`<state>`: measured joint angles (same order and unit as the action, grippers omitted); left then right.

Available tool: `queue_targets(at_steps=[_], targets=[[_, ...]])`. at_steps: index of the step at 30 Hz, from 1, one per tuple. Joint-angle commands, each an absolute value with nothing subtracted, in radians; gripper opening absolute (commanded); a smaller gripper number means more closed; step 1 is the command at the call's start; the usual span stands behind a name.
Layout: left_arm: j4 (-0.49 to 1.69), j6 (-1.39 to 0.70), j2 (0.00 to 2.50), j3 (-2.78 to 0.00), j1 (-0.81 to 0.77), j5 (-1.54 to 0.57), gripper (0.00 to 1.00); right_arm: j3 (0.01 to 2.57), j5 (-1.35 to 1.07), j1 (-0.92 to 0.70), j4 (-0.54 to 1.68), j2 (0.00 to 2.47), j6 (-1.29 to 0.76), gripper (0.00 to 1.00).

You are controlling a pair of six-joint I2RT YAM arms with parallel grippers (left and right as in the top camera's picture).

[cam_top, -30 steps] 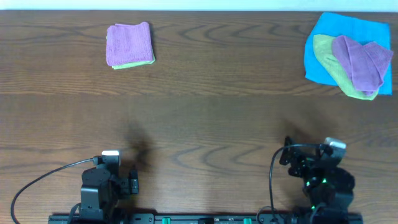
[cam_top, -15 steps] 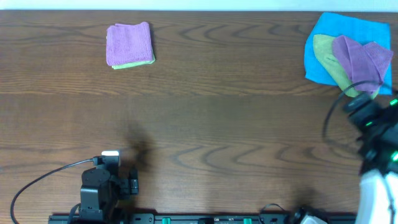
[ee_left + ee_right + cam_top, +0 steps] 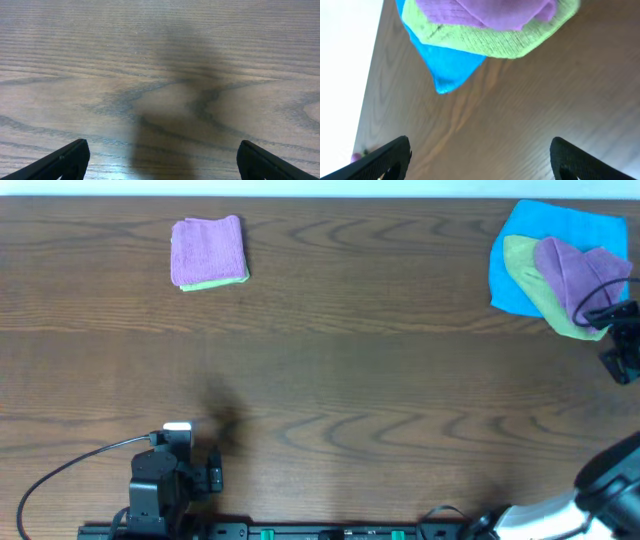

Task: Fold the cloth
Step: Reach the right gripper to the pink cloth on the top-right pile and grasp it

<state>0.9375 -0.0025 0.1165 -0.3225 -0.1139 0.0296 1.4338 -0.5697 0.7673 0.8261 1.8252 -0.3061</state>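
The purple cloth (image 3: 578,272) lies crumpled at the far right corner of the table (image 3: 350,350), on top of a yellow-green cloth (image 3: 528,280) and a blue cloth (image 3: 560,225). The right gripper (image 3: 480,155) hangs just beside this pile, its fingers apart (only wood shows between them). The left gripper (image 3: 161,156) is low over the table near the front edge, its fingers also wide apart and holding nothing.

Table (image 3: 330,360) of smooth, faintly glossy grained wood; at two o'clock, purple cloth (image 3: 572,275) of matt, fuzzy fabric.
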Motion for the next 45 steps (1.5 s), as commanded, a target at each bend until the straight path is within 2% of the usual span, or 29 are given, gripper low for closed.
queue_targets(at_steps=[1,7,14,23,30,33,41,45], targets=[[0.987,0.000,0.111,-0.303,-0.111,0.033,0.95,1.495,-0.648,0.793,0.841,1.891,-0.157,0.91],[0.987,0.000,0.111,-0.303,-0.111,0.033,0.95,1.572,-0.648,0.825,0.771,2.015,-0.106,0.92],[0.987,0.000,0.111,-0.303,-0.111,0.033,0.95,1.599,-0.629,0.823,0.665,2.053,-0.109,0.89],[0.987,0.000,0.111,-0.303,-0.111,0.033,0.95,1.599,-0.626,0.820,0.495,2.096,-0.221,0.87],[0.987,0.000,0.111,-0.303,-0.111,0.033,0.95,1.600,-0.604,0.818,0.471,2.179,-0.278,0.88],[0.987,0.000,0.111,-0.303,-0.111,0.033,0.95,1.600,-0.574,0.816,0.444,2.203,-0.312,0.85],[0.987,0.000,0.111,-0.303,-0.111,0.033,0.95,1.600,-0.653,0.790,0.278,2.220,-0.484,0.68],[0.987,0.000,0.111,-0.303,-0.111,0.033,0.95,1.600,-0.651,0.749,0.263,2.249,-0.543,0.70]])
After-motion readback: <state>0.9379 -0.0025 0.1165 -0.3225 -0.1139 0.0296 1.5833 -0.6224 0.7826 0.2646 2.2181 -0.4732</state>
